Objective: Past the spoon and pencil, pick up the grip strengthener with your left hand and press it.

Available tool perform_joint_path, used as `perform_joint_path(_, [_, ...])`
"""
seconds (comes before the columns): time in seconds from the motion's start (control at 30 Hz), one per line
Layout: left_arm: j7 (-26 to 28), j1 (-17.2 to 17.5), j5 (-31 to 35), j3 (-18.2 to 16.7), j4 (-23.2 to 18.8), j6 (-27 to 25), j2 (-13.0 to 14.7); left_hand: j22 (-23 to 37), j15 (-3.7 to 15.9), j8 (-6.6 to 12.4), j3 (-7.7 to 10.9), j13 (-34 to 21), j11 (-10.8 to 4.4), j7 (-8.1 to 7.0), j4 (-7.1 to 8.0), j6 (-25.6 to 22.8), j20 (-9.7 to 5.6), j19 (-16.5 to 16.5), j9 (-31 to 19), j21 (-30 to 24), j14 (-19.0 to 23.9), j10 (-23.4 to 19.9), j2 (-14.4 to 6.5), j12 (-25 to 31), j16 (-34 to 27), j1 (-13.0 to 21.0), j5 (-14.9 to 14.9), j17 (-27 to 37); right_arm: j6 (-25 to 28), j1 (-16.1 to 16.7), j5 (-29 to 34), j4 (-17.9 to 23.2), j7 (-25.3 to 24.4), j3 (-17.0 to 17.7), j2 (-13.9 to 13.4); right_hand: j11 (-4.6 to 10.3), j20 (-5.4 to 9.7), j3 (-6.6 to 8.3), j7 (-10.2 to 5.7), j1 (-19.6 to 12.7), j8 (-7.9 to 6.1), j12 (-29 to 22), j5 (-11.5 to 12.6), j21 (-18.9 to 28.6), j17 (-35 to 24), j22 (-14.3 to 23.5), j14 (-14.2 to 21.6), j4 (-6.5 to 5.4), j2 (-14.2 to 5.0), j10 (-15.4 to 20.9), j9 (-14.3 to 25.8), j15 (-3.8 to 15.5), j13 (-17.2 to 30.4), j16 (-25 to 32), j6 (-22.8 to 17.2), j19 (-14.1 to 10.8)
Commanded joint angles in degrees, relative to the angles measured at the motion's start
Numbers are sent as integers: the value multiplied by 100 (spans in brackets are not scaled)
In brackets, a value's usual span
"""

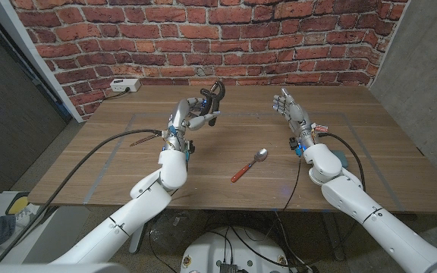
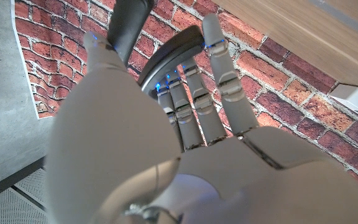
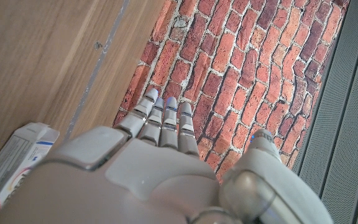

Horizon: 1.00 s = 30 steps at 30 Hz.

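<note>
Fingers of the left hand (image 1: 194,115) wrap around the grip strengthener (image 1: 212,97), so that hand holds it up off the surface (image 1: 226,148). The strengthener sits at about eleven o'clock from the middle of the surface, near the brick wall (image 1: 203,34). Its long handles point up and a bit toward one o'clock, with the curved top sticking out above the fingers.

From the left wrist, one dark handle (image 2: 129,28) runs beside the thumb, and the fingers (image 2: 194,102) curl over the curved dark part. The handles look like they are not squeezed together yet, but I cannot tell for sure.

So the pick-up looks done, and the press is what is left. The tool is already inside the left hand, so nothing has to reach anywhere. The fingers only need to pull one handle toward the other.

Over at about one o'clock, the right hand (image 1: 290,110) stands up with its fingers straight and apart, holding nothing. It is well apart from the strengthener.

A spoon with a red handle (image 1: 249,164) lies near the middle, at about six o'clock from the two hands. A pencil (image 1: 144,137) lies at about nine o'clock, beside the left arm.
</note>
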<state>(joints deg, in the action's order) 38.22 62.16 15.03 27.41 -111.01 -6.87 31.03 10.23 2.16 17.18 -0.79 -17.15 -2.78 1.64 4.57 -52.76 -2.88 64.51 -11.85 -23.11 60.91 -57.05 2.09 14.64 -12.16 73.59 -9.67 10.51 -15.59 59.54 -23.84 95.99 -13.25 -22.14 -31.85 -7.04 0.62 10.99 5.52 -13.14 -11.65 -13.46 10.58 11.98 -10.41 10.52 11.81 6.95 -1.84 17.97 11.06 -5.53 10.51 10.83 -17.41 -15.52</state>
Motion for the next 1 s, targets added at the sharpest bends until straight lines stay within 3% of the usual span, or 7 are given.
perform_joint_path(0.03, [-239,46,-301,-156,48,430,191,5,965,-28,2379,-29,-83,293,-1320,-408,-529,560,-30,-40,852,-140,-790,-7,-2,819,-34,28,-14,116,-14,96,-29,30,-36,12,-6,-20,-3,-32,10,28,-9,-17,-19,10,36,-3,-43,33,15,9,26,-3,-34,-42])
perform_joint_path(0.47, [-1184,-43,-1472,-657,539,1416,556,-12,990,-67,2414,-73,-124,286,-1284,-364,-532,524,-38,-14,824,-107,-787,-37,27,780,-31,32,19,265,102,278,-169,15,-43,15,-5,-22,-3,-34,11,33,-9,-18,-19,10,40,-3,-44,36,15,9,26,-3,-32,-46])
perform_joint_path(0.7, [-1373,-92,-1417,-693,739,1785,741,-14,965,-71,2427,-91,-119,261,-1269,-374,-527,507,-41,-4,817,-112,-785,-43,36,759,-29,33,27,270,120,304,-178,-13,-12,20,-6,-23,0,-35,12,37,-9,-19,-19,10,41,-3,-45,33,15,6,27,-3,-32,-46])
perform_joint_path(1.0, [-1840,-230,-1807,-748,1090,2287,790,-13,970,-76,2450,-118,-174,229,-1260,-395,-545,499,-44,2,813,-123,-787,-47,42,746,-29,37,-9,313,148,308,-195,-19,0,24,-8,-24,-6,-36,10,40,-9,-20,-19,10,37,-3,-46,36,15,11,27,-6,-38,-47])
